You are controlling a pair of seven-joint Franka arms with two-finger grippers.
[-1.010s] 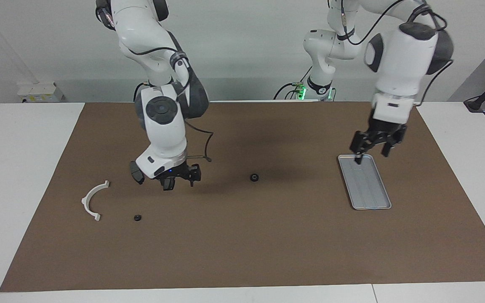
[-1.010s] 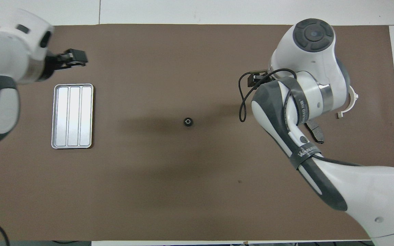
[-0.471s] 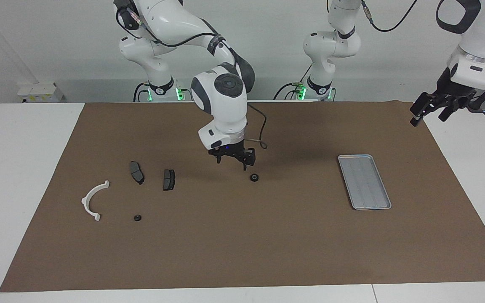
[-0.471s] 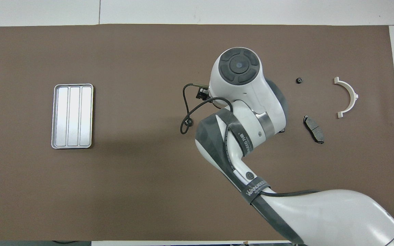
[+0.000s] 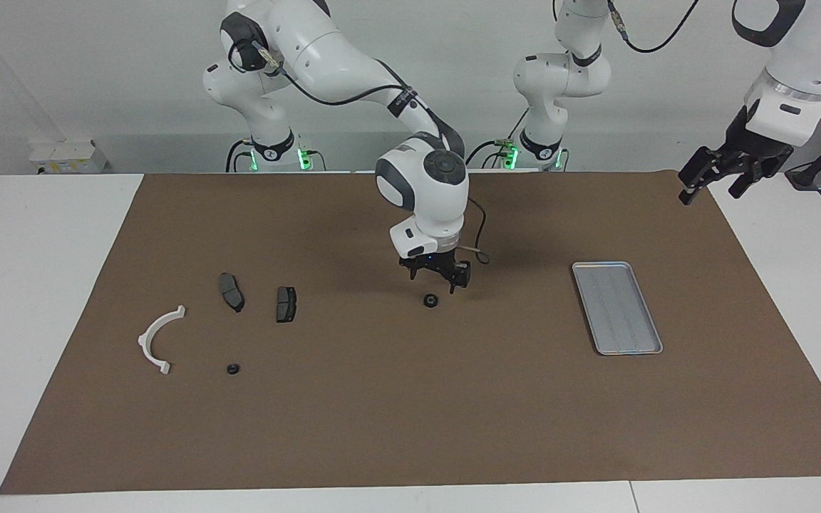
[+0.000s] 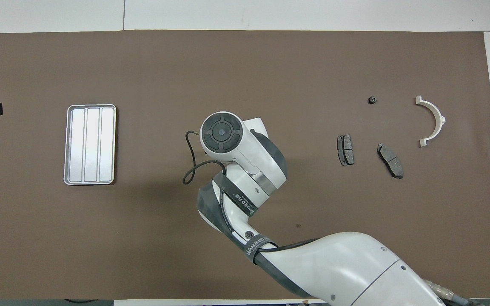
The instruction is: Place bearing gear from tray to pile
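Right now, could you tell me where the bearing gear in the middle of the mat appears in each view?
Facing view: the bearing gear lies mid-mat, just under the right gripper.
Overhead view: hidden beneath the right arm.
Shared landmark: the tray, toward the left arm's end, where the left gripper waits raised.

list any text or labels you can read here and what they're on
"WANJEED": white letters on the dark strap around the right arm, overhead view.
A second strap higher up that arm carries print too small to read.
Tray, brake pads and bracket: no text visible.
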